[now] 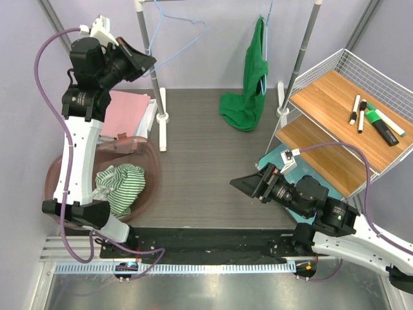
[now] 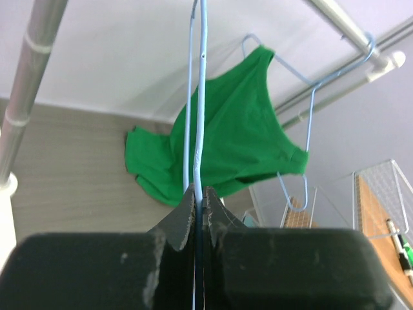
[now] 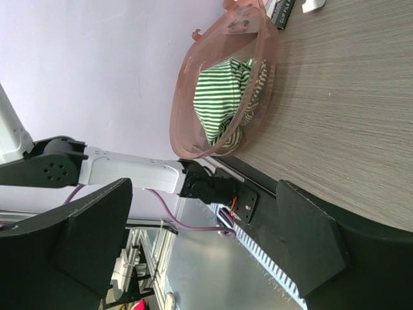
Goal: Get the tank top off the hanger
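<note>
Left claw (image 2: 199, 197) grips hanger (image 2: 202, 97); basket (image 3: 187, 84) holds striped garment (image 3: 222, 90).

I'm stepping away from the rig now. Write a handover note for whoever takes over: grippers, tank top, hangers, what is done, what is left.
Left gripper: shut on the wire of an empty blue hanger.
Right gripper: open, holding nothing, well above the table.
Tank top: green, on its own hanger, which hooks on the rail; its lower end lies bunched on the table.
Done: nothing on the tank top yet.
Left: take the tank top off its hanger.
</note>
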Controlling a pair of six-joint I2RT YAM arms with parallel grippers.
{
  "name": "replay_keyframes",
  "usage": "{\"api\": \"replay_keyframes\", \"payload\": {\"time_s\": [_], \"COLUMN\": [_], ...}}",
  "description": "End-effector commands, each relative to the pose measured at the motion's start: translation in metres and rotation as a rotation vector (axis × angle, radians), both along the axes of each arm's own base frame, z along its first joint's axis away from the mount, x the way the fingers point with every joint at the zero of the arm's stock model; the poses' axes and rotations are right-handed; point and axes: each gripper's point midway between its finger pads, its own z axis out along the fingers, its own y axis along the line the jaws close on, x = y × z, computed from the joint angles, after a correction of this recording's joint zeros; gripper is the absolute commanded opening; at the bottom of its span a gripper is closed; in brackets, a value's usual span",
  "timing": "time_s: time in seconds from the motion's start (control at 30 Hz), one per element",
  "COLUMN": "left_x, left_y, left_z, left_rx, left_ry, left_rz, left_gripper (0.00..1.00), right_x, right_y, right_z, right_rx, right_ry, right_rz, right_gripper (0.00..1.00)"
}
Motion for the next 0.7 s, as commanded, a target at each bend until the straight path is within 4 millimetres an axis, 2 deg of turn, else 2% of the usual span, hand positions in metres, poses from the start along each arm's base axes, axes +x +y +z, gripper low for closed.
{"api": "replay_keyframes", "payload": {"time_s": [0.0, 0.07, 0.1, 0.3, 0.47, 0.63, 0.67], "left_x": [-0.026, -0.033, -0.032, -0.039, -0.040, -0.044, -0.045], "left_y": [-0.002, 0.001, 0.003, 0.008, 0.009, 0.010, 0.011], "left_z": [0.013, 0.008, -0.001, -0.025, -0.043, -0.055, -0.055], "left_rx": [-0.022, -0.007, 0.001, 0.051, 0.083, 0.088, 0.089], "left_ry": [-0.060, -0.049, -0.030, 0.039, 0.079, 0.097, 0.097], "left_rz": [-0.035, -0.026, -0.014, 0.000, -0.008, -0.006, 0.000], "left_gripper": [0.00, 0.00, 0.00, 0.00, 0.20, 0.29, 0.36], "right_x": [0.004, 0.005, 0.005, 0.011, 0.018, 0.019, 0.020], "right_y": [0.007, 0.010, 0.011, 0.010, 0.009, 0.018, 0.020], "right_z": [0.011, 0.007, 0.005, -0.013, -0.030, -0.030, -0.030], "right_rx": [0.010, -0.010, -0.021, -0.139, -0.254, -0.295, -0.303], "right_ry": [-0.039, -0.039, -0.049, -0.094, -0.160, -0.208, -0.228], "right_rz": [0.009, 0.018, 0.020, 0.019, 0.026, 0.066, 0.076], "right_gripper": [0.99, 0.99, 0.99, 0.99, 0.99, 0.99, 0.99]}}
